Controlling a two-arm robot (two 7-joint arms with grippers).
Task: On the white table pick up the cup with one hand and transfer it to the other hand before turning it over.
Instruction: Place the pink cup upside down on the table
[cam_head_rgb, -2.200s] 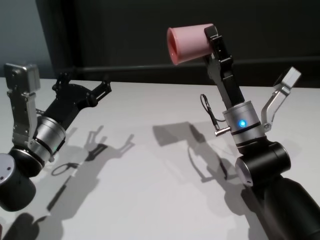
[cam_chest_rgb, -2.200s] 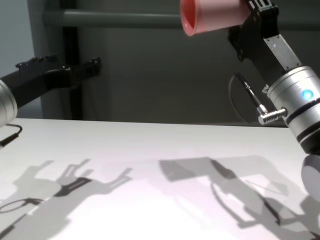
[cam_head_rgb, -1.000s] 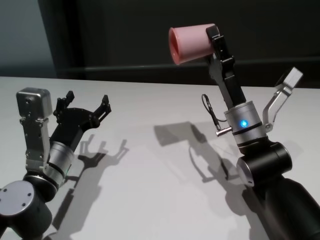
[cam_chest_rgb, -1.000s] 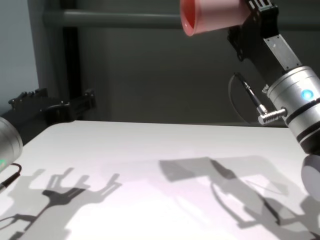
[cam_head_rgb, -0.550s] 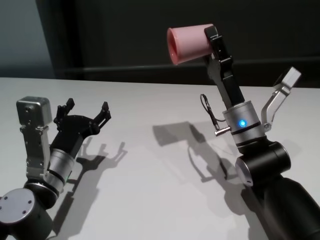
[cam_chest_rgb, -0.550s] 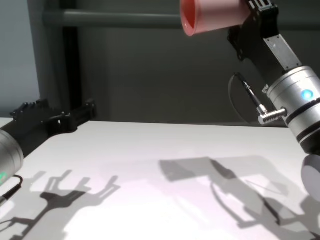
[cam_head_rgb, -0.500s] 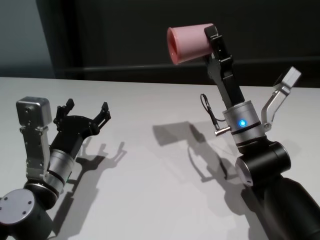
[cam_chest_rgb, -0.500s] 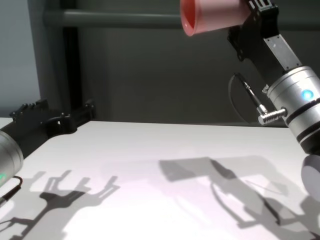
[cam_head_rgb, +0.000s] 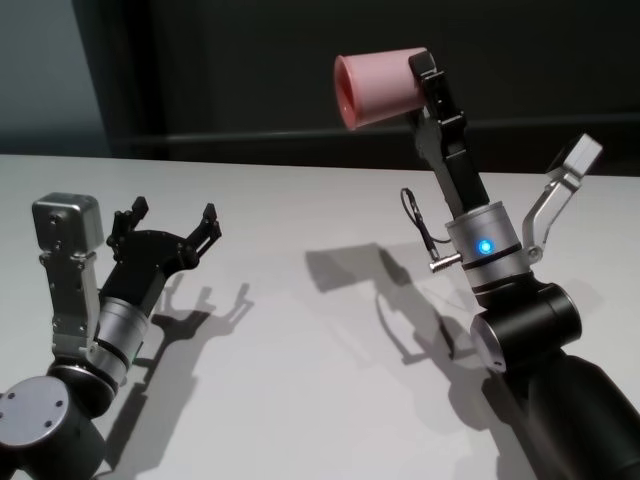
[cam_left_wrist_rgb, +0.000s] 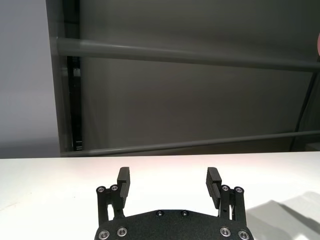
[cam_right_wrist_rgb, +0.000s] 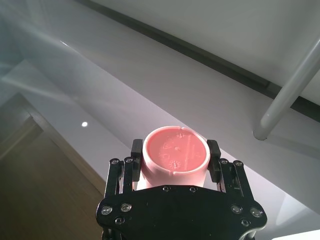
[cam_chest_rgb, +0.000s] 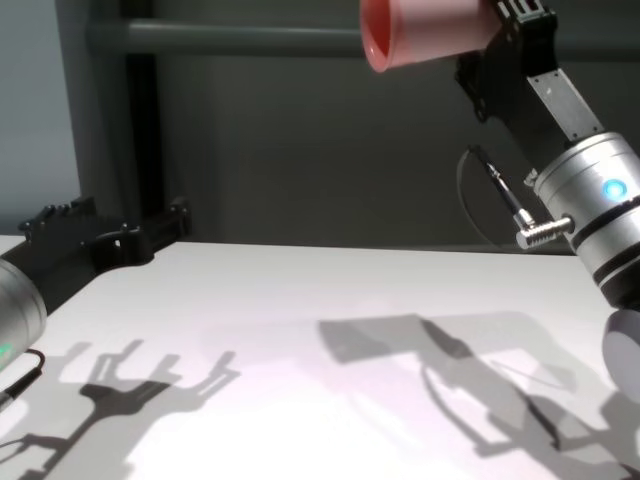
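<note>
Head view: the right gripper (cam_head_rgb: 425, 85) is raised high over the white table (cam_head_rgb: 330, 330), jaws clamped on the pink cup (cam_head_rgb: 378, 88), which lies sideways with its rim toward the left gripper (cam_head_rgb: 168, 225). Left wrist view: that gripper's jaws stand wide, nothing between them. Right wrist view: the cup's base sits between the fingers (cam_right_wrist_rgb: 214, 153).

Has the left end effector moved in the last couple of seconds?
Yes. The left end effector has dropped nearer, away from the white table's far edge.
</note>
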